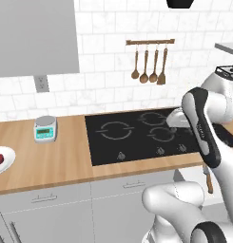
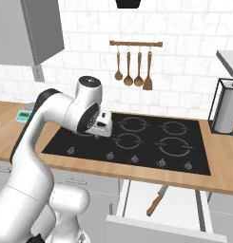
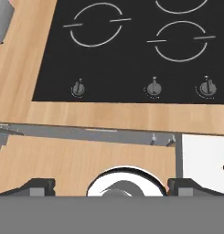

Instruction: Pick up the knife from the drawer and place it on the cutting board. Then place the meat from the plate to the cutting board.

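Five burner rings mark the black cooktop (image 2: 137, 138).

The arm (image 2: 42, 137) consists of glossy white rounded link shells joined by dark grey joint bands. A white hand block (image 2: 102, 124) carries the gripper (image 3: 111, 185), which has two small dark fingertips (image 3: 38, 186).

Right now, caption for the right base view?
Pincer open over the hob; knife in the open drawer.
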